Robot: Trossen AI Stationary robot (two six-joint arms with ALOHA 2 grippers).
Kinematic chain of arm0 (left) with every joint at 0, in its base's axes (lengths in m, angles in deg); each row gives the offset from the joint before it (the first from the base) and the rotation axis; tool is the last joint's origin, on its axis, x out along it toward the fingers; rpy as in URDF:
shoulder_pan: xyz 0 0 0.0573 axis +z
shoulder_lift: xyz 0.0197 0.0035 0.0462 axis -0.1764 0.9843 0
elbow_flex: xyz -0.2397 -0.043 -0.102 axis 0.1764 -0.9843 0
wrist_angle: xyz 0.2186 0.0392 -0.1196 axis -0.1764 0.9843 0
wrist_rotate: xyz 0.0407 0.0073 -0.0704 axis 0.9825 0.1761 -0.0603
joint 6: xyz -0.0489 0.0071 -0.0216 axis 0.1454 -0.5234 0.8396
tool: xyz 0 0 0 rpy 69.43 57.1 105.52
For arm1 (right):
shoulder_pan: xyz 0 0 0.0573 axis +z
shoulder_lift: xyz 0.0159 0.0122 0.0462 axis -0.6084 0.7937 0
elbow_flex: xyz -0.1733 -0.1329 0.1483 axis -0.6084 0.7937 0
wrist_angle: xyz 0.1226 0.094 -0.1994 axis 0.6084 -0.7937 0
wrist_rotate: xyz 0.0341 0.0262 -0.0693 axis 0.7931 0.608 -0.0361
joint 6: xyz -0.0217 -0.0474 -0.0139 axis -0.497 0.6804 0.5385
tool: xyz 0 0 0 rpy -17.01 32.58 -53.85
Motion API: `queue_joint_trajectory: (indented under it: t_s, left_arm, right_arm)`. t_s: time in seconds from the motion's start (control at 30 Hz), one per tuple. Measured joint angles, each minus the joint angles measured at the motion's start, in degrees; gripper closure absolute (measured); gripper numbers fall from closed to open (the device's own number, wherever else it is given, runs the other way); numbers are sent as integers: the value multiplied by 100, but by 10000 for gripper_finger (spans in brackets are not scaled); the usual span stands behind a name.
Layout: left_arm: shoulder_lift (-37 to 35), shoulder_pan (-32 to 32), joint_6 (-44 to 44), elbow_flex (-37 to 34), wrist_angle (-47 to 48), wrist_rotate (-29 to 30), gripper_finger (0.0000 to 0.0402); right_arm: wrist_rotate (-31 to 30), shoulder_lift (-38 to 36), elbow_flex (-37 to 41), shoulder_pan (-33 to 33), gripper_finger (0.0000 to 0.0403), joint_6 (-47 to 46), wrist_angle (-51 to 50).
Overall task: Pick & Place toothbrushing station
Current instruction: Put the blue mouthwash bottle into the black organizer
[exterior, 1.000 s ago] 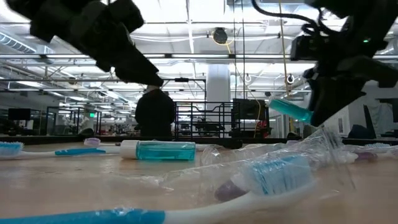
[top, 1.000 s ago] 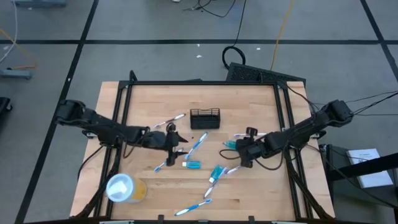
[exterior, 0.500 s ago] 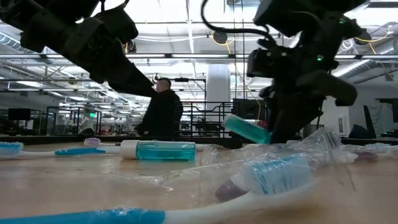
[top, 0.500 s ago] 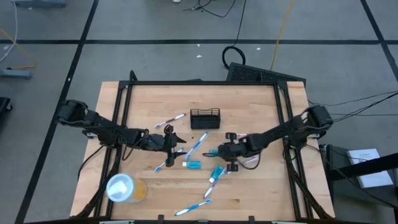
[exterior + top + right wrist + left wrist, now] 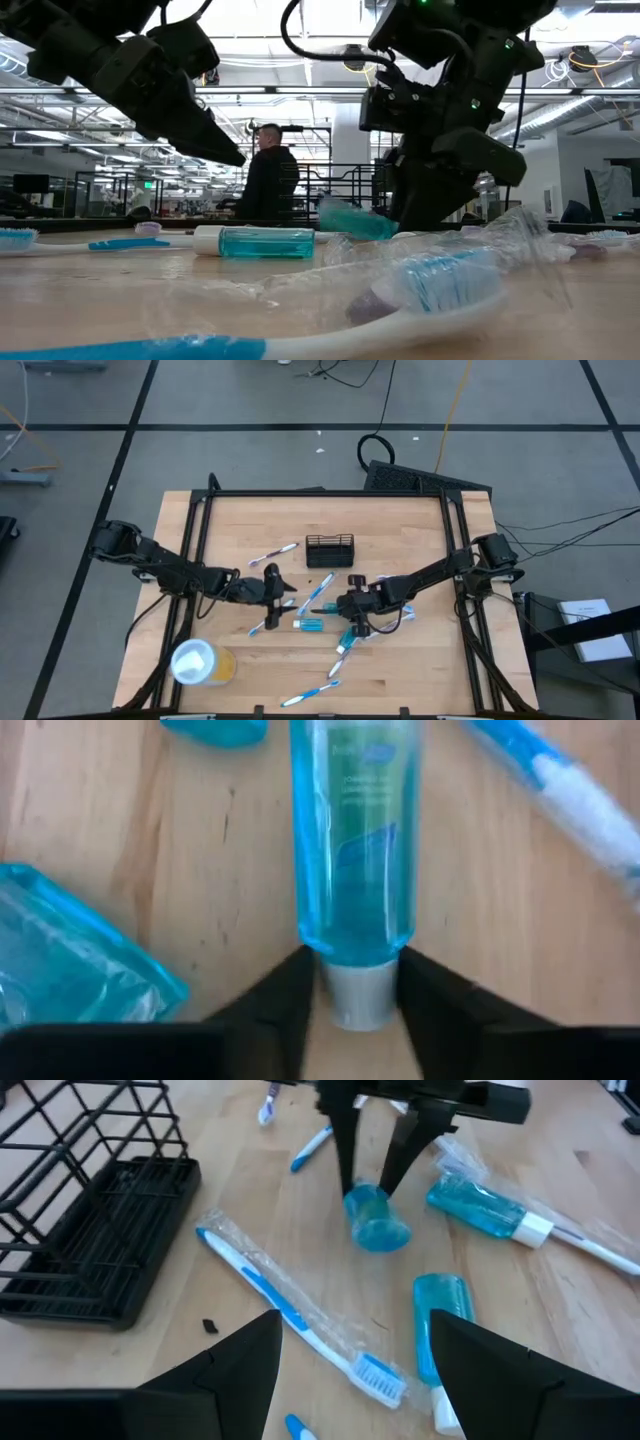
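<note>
The black wire-mesh holder (image 5: 330, 550) stands on its base at the table's far middle; it also shows in the left wrist view (image 5: 90, 1210). My right gripper (image 5: 345, 607) is at the table's middle, just near of the holder, opening around a clear blue tube (image 5: 352, 840). The tube also shows end-on in the left wrist view (image 5: 375, 1220) and in the low view (image 5: 355, 220). My left gripper (image 5: 283, 587) is open and empty to the left of the tube, over a wrapped toothbrush (image 5: 300, 1320). My right gripper has the tube's white cap end (image 5: 358, 1005) between its two fingers (image 5: 290, 985). The fingers come slanting down from the table's right, and the tube sticks out ahead of them toward the table's left. Its free end (image 5: 378, 1232) tilts slightly up from the wood; whether the tube touches I cannot tell.
Two more blue tubes (image 5: 308, 624) (image 5: 475, 1205) and several wrapped toothbrushes (image 5: 310, 690) lie scattered on the wood. A yellow cup with a white lid (image 5: 200, 662) stands at the near left. A person (image 5: 265, 180) stands in the room beyond the table.
My right gripper has gone toward the table's left and down with the blue tube, from the right side to the middle near my left gripper. The tube has sunk from well above the table to just over the wood.
</note>
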Motion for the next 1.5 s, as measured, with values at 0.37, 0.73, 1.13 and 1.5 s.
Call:
queue_joint_trajectory:
  t_s: [0.37, 0.73, 1.13, 1.5]
  left_arm:
    - [0, 3, 74, 0, 17, -64, 144]
    - [278, 71, 86, 590, 311, -289, 144]
    - [2086, 375, -363, 2399, 1619, -868, 144]
    - [2463, 550, -504, 2949, 2033, -1161, 144]
  right_arm:
    - [-164, -281, -1, 36, 113, -423, -3]
    - [-1130, -1282, 7, 517, 150, -788, -1333]
    - [-1216, -1523, 445, 797, 152, -1228, -1417]
    - [-1235, -1522, 714, 976, 152, -1486, -1434]
